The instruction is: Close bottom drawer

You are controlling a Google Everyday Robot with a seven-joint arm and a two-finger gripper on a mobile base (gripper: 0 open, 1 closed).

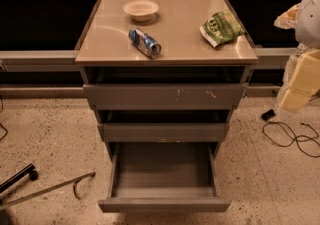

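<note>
A grey metal cabinet with a smooth, tan, faintly glossy top stands on speckled terrazzo floor. The bottom drawer, lowest of three, is pulled far out toward the viewer, showing a deep rectangular grey box behind a plain flat front with no handle. Above it, the plain middle drawer and the wider top drawer, scuffed with white scratches, each stand slightly ajar.

The gripper, blocky and cream-coloured, hangs at the right edge, higher than the cabinet top. It is above, to the right of and well apart from the bottom drawer. Whether it is open or closed cannot be told.

On the top lie a shallow white bowl, a blue can on its side and a crumpled green snack bag. A looped black cable lies on the floor below the gripper, right of the cabinet.
</note>
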